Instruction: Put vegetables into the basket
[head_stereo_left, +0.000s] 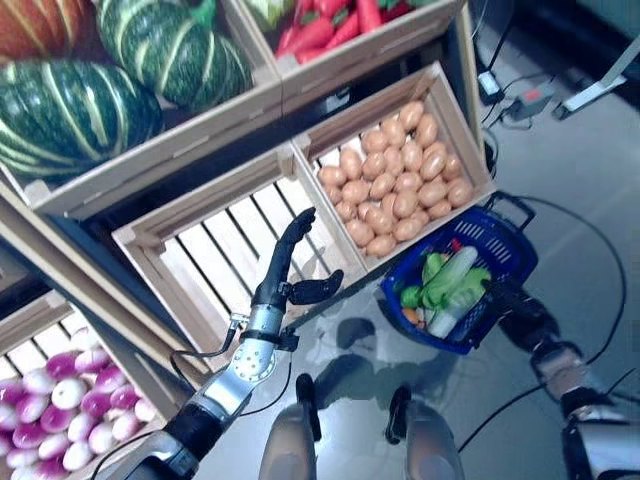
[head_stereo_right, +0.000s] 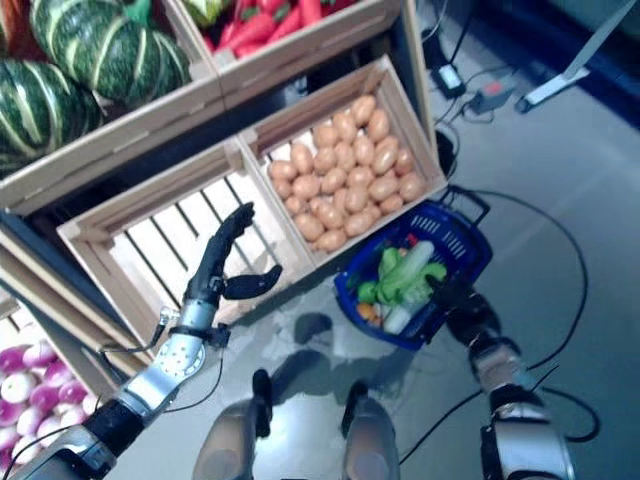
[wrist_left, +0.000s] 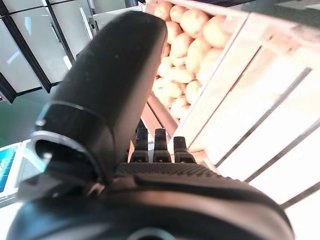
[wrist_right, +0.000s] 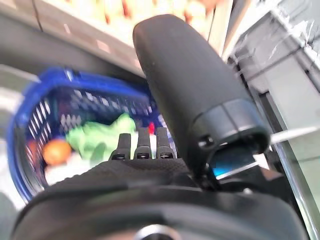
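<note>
The blue plastic basket (head_stereo_left: 497, 240) stands on the floor, in front of the potato crate. It holds green leafy vegetables (head_stereo_left: 445, 283), a pale long vegetable (head_stereo_left: 452, 266) and something orange (wrist_right: 56, 151). My right hand (head_stereo_left: 512, 306) is at the basket's near rim, open, with straight fingers. Over the front of the empty slatted crate (head_stereo_left: 215, 255), my left hand (head_stereo_left: 283, 262) is raised and open, with straight fingers, the thumb out to the side and nothing in it. The crate of potatoes (head_stereo_left: 395, 180) lies just to the right of that hand.
Striped green pumpkins (head_stereo_left: 170, 45) and red peppers (head_stereo_left: 325, 25) fill the upper shelf crates. A crate of purple and white bulbs (head_stereo_left: 60, 410) sits at the lower left. Grey floor runs to the right, with a power adapter (head_stereo_left: 528, 103) and cables.
</note>
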